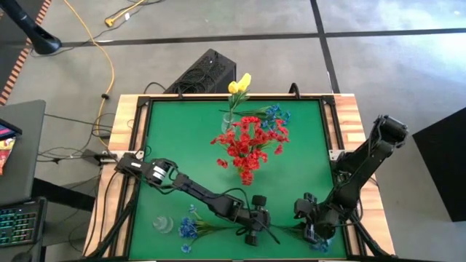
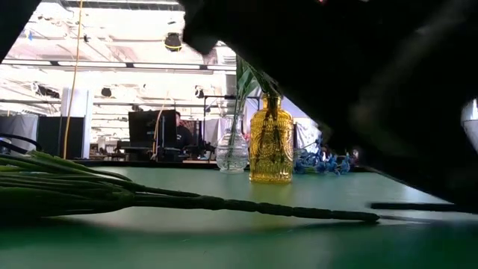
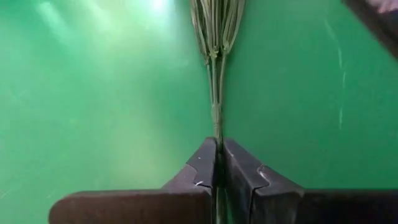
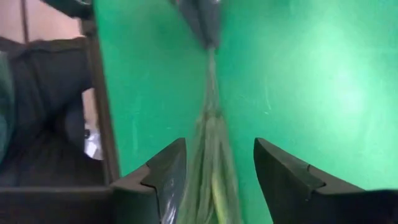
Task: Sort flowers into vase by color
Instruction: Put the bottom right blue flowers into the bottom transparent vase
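A blue-bloomed spray lies near the near edge, its blooms point(image 1: 321, 244) beside my right gripper point(image 1: 312, 227) and its thin green stem point(image 3: 216, 118) running left to my left gripper point(image 1: 255, 231). My left gripper point(image 3: 217, 155) is shut on that stem. My right gripper point(image 4: 214, 168) is open, with one finger on either side of the spray's bundled stalks point(image 4: 211, 143) and no visible touch. A second blue spray point(image 1: 189, 229) lies flat on the mat under my left arm, its stem point(image 2: 224, 202) pointing right. My left gripper pinches the spray's single stem point(image 3: 216, 134) between its two fingers, near the stem's bare end. The fingers lie along the stem, coming at a slant from the table's left. Beyond the fingers the stem fans into several stalks low over the green mat.
Red blooms point(image 1: 247, 144) stand in a yellow glass vase point(image 2: 270, 146) mid-table. Yellow tulips point(image 1: 239, 84) stand in a clear vase point(image 2: 231, 153) at the far edge. Loose blue flowers point(image 1: 275, 116) lie beside them. A clear vase point(image 1: 162, 224) sits near the near-left corner.
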